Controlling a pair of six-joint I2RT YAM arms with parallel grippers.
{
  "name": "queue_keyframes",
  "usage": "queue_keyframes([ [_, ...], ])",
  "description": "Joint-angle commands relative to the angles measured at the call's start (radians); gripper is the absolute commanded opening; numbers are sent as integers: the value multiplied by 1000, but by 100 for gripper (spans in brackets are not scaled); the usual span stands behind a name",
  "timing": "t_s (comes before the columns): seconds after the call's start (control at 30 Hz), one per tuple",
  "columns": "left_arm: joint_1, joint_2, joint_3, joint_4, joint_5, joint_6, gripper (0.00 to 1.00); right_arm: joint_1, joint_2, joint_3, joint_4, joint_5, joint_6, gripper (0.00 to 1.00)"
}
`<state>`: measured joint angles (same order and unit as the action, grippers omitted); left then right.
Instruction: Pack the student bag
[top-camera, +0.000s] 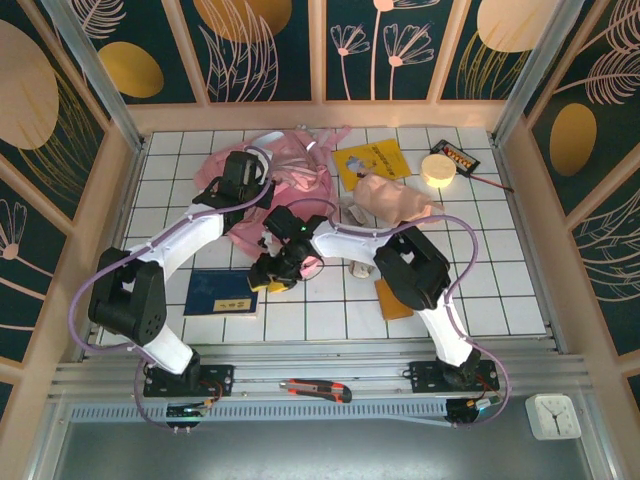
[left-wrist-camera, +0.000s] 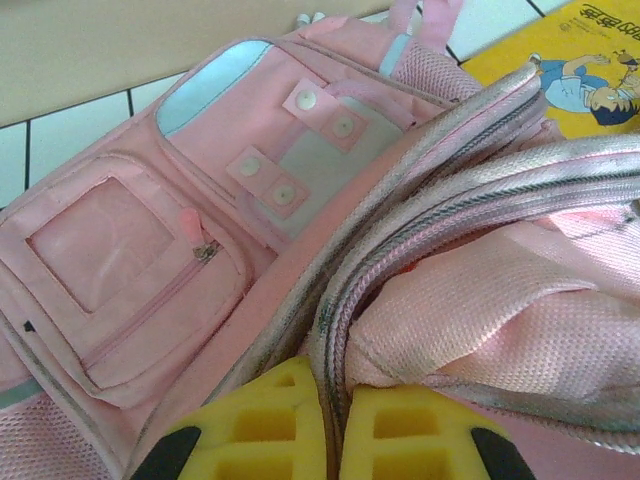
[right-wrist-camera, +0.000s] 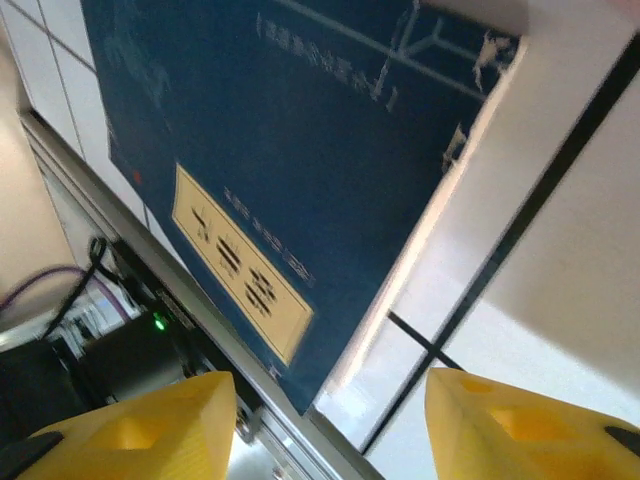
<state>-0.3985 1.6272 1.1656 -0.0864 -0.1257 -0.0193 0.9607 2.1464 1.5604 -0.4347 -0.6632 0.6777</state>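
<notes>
The left end effector (left-wrist-camera: 335, 435) clamps the zipper rim of the pink student bag (left-wrist-camera: 150, 250) lying at the tiled counter's (top-camera: 500, 280) far side, while the right end effector (right-wrist-camera: 330, 420) hangs open above a blue book (right-wrist-camera: 280, 150).

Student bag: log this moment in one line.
left gripper: jaws shut on student bag opening edge | right gripper: jaws open, empty, near blue book

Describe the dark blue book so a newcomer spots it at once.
On the white tiled table, look near-left, beside the left arm. The flat dark blue book lies there, cream-labelled, unlike the yellow illustrated book farther back.
</notes>
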Motion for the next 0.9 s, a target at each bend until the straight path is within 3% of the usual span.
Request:
queue_keyframes([
  [0.0,20,45,-8,5,-75,-11,0,12,6,-9,107,76,188,51],
  [0.3,28,34,-41,34,-74,19,0,83,36,-2,95,207,393,48],
  [0.63,52,-57,-170,111,-37,23,0,166,98,63,9,363,498,45],
  [0.87,64,-91,-187,142,-3,12,0,186,40,75,-86,503,526,48],
])
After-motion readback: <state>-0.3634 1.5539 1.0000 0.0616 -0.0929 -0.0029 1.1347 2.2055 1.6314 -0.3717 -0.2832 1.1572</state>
